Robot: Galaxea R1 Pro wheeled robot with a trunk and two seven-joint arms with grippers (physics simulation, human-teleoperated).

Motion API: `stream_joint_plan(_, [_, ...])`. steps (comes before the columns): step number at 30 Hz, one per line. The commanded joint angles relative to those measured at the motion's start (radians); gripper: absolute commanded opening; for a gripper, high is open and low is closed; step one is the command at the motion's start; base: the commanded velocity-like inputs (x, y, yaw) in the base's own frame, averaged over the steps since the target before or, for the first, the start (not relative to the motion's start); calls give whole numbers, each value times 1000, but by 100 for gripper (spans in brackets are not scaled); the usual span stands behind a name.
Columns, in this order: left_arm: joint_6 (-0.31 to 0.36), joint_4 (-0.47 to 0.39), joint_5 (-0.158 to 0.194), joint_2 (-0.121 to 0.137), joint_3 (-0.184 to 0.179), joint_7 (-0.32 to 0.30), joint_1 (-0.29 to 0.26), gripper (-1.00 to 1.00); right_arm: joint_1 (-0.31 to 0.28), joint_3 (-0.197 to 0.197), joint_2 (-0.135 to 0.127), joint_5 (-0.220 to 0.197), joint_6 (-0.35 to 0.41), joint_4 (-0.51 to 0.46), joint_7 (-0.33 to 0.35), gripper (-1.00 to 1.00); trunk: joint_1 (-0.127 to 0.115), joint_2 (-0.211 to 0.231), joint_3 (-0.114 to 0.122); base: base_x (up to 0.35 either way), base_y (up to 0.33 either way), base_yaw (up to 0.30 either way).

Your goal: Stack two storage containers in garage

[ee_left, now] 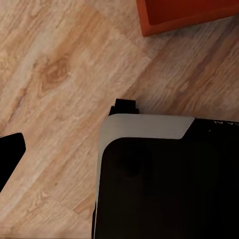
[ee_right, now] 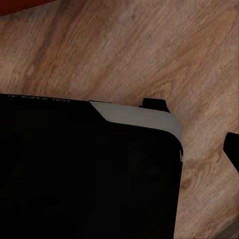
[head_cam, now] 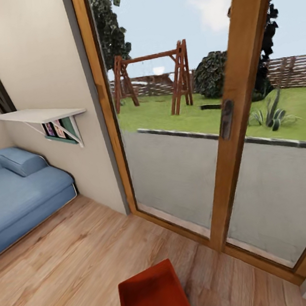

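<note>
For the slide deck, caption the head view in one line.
Orange-red storage container on the living room's wood plank floor, between blue sofa and glass door overlooking a garden swing set.

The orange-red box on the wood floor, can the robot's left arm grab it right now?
Probably yes, with a stretch. The orange-red rectangular storage container sits on the light wood plank floor just ahead of the robot's black base, and nothing lies between. How the left jaws stand cannot be told.
</note>
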Motion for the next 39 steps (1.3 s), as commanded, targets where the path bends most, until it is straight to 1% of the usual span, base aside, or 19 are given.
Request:
stream_joint_plan(1, [4, 0, 6, 0, 2, 1, -1, 100, -1, 8, 1, -8, -5, 3, -2, 100, 0, -1, -1, 0, 0, 270])
stream_joint_plan(19, [4, 0, 6, 0, 2, 1, -1, 100, -1, 8, 1, -6, -5, 3, -2, 100, 0, -1, -1, 0, 0, 264])
stream_joint_plan(24, [4, 0, 6, 0, 2, 1, -1, 100, -1, 8, 1, -6, -5, 3, -2, 100, 0, -1, -1, 0, -13, 63])
stream_joint_plan(33, [4, 0, 6, -1, 2, 1, -1, 100, -1, 8, 1, -6, -5, 2, -2, 100, 0, -1, -1, 0, -226, 4])
stream_joint_plan(39, [4, 0, 6, 0, 2, 1, -1, 100, -1, 8, 1, -6, -5, 2, -2, 100, 0, -1, -2, 0, -45, 43])
